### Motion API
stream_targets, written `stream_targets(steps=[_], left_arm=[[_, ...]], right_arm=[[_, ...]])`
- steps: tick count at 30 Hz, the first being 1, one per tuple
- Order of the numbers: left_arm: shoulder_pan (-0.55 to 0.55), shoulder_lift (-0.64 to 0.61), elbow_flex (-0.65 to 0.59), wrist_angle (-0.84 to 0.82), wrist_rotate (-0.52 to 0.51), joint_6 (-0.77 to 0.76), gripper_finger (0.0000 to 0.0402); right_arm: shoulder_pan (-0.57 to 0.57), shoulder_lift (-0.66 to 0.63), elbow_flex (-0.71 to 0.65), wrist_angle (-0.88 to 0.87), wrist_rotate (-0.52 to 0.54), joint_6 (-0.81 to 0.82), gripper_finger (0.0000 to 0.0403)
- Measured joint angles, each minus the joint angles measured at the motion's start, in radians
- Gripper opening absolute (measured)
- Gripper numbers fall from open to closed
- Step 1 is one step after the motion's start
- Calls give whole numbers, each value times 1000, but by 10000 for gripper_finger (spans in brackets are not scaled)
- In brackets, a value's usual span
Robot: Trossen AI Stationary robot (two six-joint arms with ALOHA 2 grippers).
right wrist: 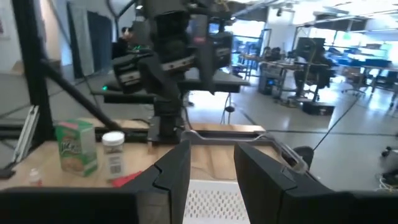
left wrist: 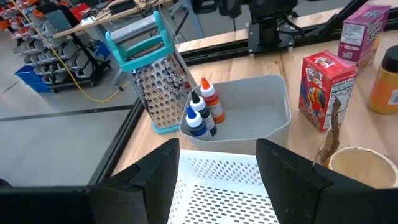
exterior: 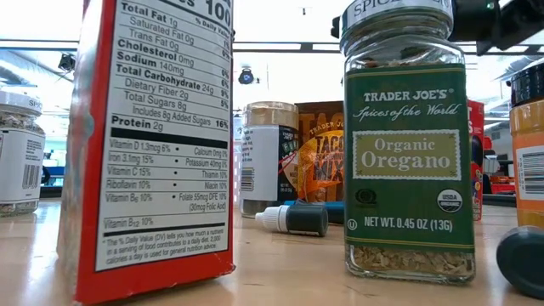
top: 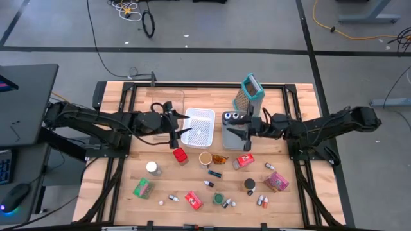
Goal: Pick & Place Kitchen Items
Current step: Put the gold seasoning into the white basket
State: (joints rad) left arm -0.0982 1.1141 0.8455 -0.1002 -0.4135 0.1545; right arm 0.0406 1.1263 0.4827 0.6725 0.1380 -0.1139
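Observation:
The kitchen items lie loose on the near half of the table: a red packet (top: 180,156), a paper cup (top: 205,158), a red box (top: 244,160), a pink box (top: 277,182), a green packet (top: 143,188), a jar (top: 153,168) and tiny bottles (top: 262,201). My left gripper (top: 179,130) (left wrist: 217,180) hangs open at the white bin's (top: 198,126) left rim. My right gripper (top: 240,132) (right wrist: 212,177) is open over the grey bin (top: 235,127), facing the white bin (right wrist: 214,202). The grey bin (left wrist: 249,115) holds three small bottles (left wrist: 202,115). Neither gripper holds anything.
The tall grater with its teal top (top: 250,93) (left wrist: 152,68) stands just beyond the grey bin. A clear bin (top: 166,102) sits left of the white one. In the low view a red box (exterior: 149,144) and an oregano jar (exterior: 408,144) stand close by.

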Motion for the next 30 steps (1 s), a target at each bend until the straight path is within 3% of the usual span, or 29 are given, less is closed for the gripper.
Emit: stream_targets(steps=[8,16,23,30], left_arm=[[0,2,-38,35,19,-69,221],[-1,0,-38,77,52,-81,221],[-1,0,-38,76,52,-78,221],[-1,0,-38,83,52,-61,221]], right_arm=[[13,1,36,-47,1,-86,141],[13,1,37,-74,-4,-69,192],[14,1,37,-68,-133,-28,222],[23,2,37,-66,-155,43,224]])
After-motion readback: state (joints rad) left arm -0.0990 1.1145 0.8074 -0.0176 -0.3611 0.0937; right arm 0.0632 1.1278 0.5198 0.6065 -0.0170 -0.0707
